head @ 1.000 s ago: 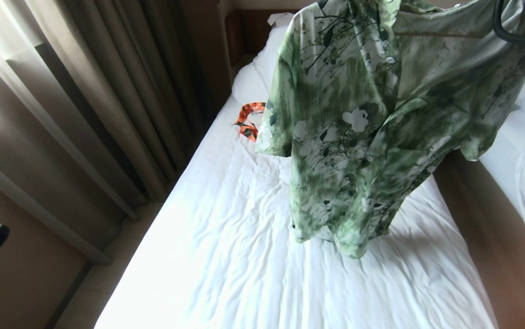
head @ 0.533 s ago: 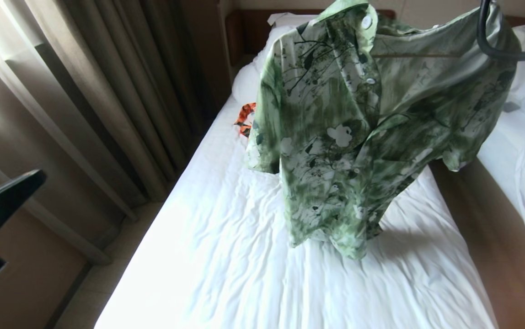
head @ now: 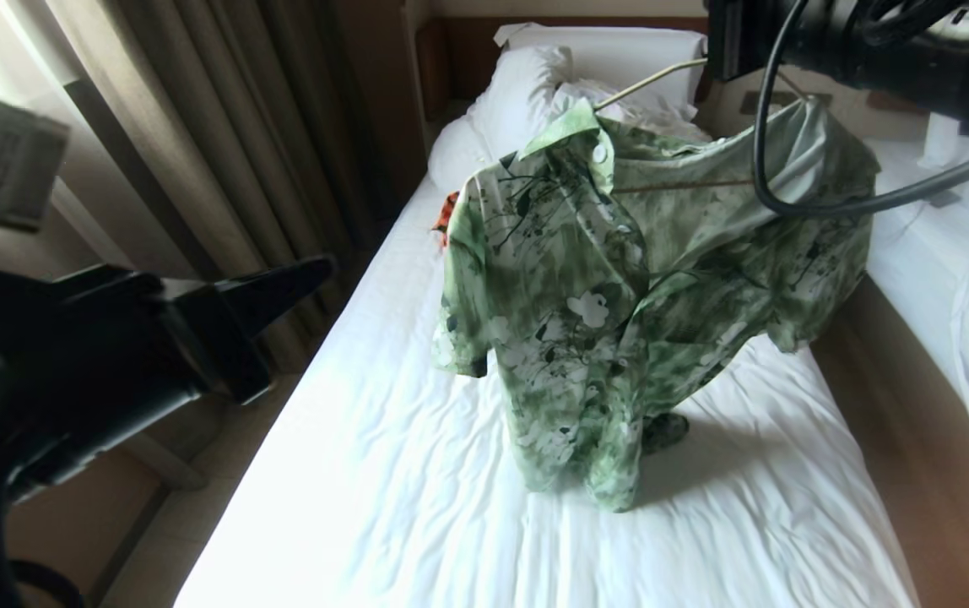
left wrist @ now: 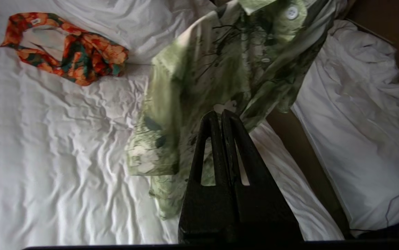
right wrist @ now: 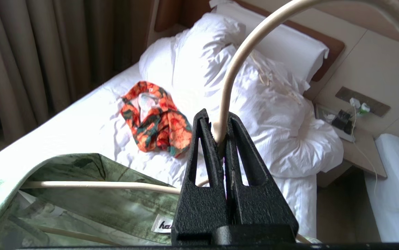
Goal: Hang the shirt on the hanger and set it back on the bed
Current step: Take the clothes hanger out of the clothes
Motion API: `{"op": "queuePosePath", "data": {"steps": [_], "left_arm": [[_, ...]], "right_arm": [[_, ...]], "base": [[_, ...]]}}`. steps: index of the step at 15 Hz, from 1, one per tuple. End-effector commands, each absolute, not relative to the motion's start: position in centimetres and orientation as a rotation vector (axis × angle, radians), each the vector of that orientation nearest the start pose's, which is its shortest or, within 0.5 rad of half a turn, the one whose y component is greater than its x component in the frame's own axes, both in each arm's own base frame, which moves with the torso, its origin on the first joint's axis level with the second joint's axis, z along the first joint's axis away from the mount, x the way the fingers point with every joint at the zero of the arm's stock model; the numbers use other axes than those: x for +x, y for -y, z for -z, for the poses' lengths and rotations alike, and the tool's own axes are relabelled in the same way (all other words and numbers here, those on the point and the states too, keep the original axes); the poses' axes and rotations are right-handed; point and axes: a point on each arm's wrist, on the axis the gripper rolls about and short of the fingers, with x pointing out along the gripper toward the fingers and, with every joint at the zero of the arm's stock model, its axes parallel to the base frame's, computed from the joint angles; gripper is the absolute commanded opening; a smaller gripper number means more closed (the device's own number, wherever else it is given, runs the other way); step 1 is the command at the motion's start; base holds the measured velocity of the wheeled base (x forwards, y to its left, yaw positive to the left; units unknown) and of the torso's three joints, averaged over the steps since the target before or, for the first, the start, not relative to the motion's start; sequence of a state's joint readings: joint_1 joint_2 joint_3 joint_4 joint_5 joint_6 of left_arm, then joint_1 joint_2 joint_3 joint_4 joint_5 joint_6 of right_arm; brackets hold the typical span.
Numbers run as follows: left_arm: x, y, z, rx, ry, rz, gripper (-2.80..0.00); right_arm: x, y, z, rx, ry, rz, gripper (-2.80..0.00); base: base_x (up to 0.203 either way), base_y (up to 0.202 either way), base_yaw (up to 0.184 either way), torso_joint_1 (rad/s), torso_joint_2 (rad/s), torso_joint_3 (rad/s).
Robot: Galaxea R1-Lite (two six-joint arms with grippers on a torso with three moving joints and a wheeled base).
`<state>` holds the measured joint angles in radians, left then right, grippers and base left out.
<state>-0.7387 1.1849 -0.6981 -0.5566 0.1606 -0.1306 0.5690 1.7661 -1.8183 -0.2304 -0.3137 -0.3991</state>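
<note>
The light green short-sleeved button-up shirt (head: 619,295) with white flower and dark leaf print hangs on a cream-coloured hanger (right wrist: 234,69) with a curved hook. The right claw (right wrist: 220,137) is closed on the base of that hook; in the head view the right arm occupies the upper right corner. The shirt is suspended over the middle of the long single bed (head: 417,473) with the wrinkled white sheet, and its lower hem touches the sheet.

Compared with the picture one second earlier, the shirt sits lower and further left in the head view: the collar, previously cut off by the upper edge, is now fully visible. More fabric is gathered on the sheet. The right arm body, earlier represented only by a cable loop, has entered the view.

The left claw (left wrist: 220,116) has its fingers pressed together and holds nothing. It points toward the shirt front from the near left, apart from the fabric. One second earlier only a dark tip of the left arm showed at the lower left edge; it now fills the left side of the head view.

An orange-and-dark-green patterned garment (left wrist: 71,55) lies crumpled on the sheet to the far left, near the white pillow (head: 518,93) and the bunched white duvet (right wrist: 283,114). Brown curtains (head: 223,143) hang on the left.
</note>
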Motion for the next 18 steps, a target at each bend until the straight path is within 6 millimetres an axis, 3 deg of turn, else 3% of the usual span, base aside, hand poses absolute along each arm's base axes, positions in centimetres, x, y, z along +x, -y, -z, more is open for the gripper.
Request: {"op": "queuePosePath", "data": {"steps": [1,4,6,7,13,18], "left_arm": [[15.3,16.2,-26.4,-0.133,-0.042,0.650,-2.80],[17.9,21.1,-25.6,-0.113,-0.085,0.648,-2.80],[19.3,23.2,-24.8,-0.100,-0.102,0.641,-2.80],[19.9,24.0,-24.4,-0.097,-0.101,0.640,0.00],[23.7,28.9,-24.6,-0.133,-0.032,0.501,0.00],[24.8,28.7,-25.1,-0.096,0.004,0.446,0.00]], "right_arm": [[30.4,-18.6,-38.1,-0.308,0.234,-0.201,-2.80],[32.3,-19.8,-36.5,-0.305,0.242,-0.184,-2.80],[32.5,-19.9,-36.4,-0.302,0.248,-0.180,-2.80],[32.4,-19.9,-36.6,-0.300,0.253,-0.181,-2.80],[31.6,-20.5,-37.0,-0.291,0.267,-0.201,-2.80],[31.3,-20.7,-37.0,-0.289,0.267,-0.210,-2.80]], "base": [[0.000,0.000,0.000,0.000,0.00,0.000],[0.000,0.000,0.000,0.000,0.00,0.000],[0.000,0.000,0.000,0.000,0.00,0.000],[0.000,0.000,0.000,0.000,0.00,0.000],[0.000,0.000,0.000,0.000,0.00,0.000],[0.000,0.000,0.000,0.000,0.00,0.000]]}}
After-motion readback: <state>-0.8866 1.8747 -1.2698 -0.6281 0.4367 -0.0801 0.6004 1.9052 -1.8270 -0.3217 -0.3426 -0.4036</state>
